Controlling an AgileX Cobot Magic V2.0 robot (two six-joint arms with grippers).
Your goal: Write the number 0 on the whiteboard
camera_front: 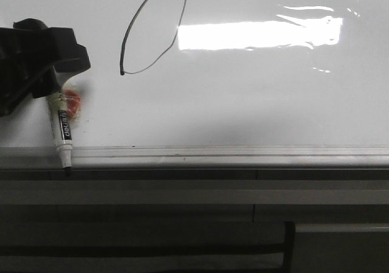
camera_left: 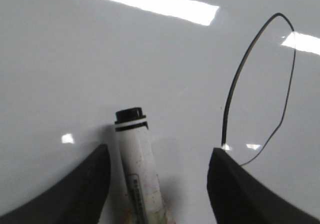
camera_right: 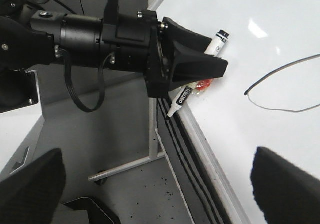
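The whiteboard (camera_front: 255, 103) fills the front view, with a grey rim (camera_front: 243, 154) along its near edge. The number 0 (camera_front: 123, 69) is a thin black slanted oval at the upper left, not quite closed; it also shows in the left wrist view (camera_left: 225, 119) and the right wrist view (camera_right: 247, 92). A white marker pen (camera_front: 61, 127) lies on the board, its tip over the rim. My left gripper (camera_left: 159, 151) is open, its fingers astride the pen (camera_left: 137, 154) without gripping it. My right gripper (camera_right: 160, 184) is open and empty, off the board's edge above the floor.
A small red-orange blob (camera_front: 73, 101) sits beside the pen under the left gripper. Dark grey ledges (camera_front: 182, 194) run below the rim. In the right wrist view the left arm (camera_right: 100, 34) reaches in over the board's edge, with a metal stand foot (camera_right: 125, 166) on the floor.
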